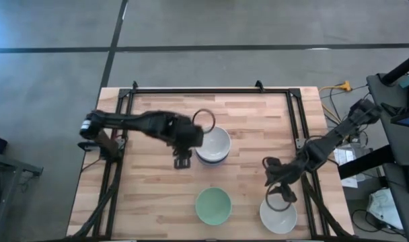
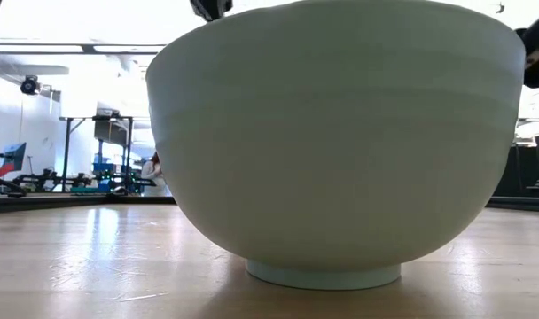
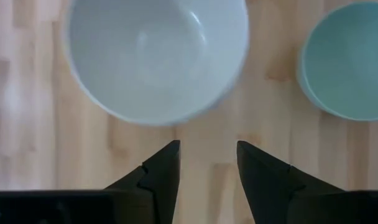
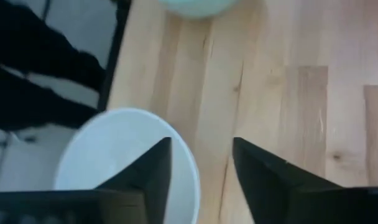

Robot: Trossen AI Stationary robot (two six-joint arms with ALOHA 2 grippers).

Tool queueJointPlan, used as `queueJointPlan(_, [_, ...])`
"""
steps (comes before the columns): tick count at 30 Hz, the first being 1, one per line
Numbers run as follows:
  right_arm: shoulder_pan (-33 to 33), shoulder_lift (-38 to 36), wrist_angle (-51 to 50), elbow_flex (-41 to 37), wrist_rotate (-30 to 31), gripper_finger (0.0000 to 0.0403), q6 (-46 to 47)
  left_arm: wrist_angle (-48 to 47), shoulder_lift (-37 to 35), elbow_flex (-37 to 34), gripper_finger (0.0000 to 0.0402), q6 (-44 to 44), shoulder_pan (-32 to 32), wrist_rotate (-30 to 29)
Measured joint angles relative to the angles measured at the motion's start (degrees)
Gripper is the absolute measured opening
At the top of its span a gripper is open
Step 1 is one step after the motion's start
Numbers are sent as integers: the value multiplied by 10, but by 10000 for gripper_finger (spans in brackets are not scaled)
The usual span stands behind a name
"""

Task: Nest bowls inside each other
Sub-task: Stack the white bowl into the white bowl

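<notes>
Bowls waiting to be stacked

Right gripper (image 1: 280, 190), fingers apart and empty, hovers at the lone white bowl (image 1: 278, 216); it should straddle the rim squarely (mint green bowl (image 1: 212, 205) sits nearby). Left gripper (image 1: 183, 160), also apart, waits beside the middle bowl stack (image 1: 214, 145).

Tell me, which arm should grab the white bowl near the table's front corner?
Probably the right. Its fingers are open right over the white bowl's rim, while the left gripper is far off beside the stacked bowls.

Robotics lab/workshop: butcher-block table (image 1: 157, 195) on grey concrete floor (image 1: 50, 74), cable clutter (image 1: 339, 87) at 3 o'clock, equipment stands (image 2: 83, 151) behind.
</notes>
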Motion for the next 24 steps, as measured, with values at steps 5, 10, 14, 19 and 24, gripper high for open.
queueJointPlan(5, [19,62,6,0,-2,207,-32,79,-64,-139,144,-88,-44,-5])
queueJointPlan(10, [38,139,8,0,-31,206,-70,184,-128,-275,144,-176,-83,-6])
queueJointPlan(14, [44,191,8,0,-49,176,-75,240,-167,-359,144,-244,-107,-7])
queueJointPlan(19, [42,215,4,3,-76,71,-75,257,-198,-428,144,-308,-132,-8])
queueJointPlan(24, [33,189,-12,18,-78,15,-76,267,-214,-487,144,-314,-146,-10])
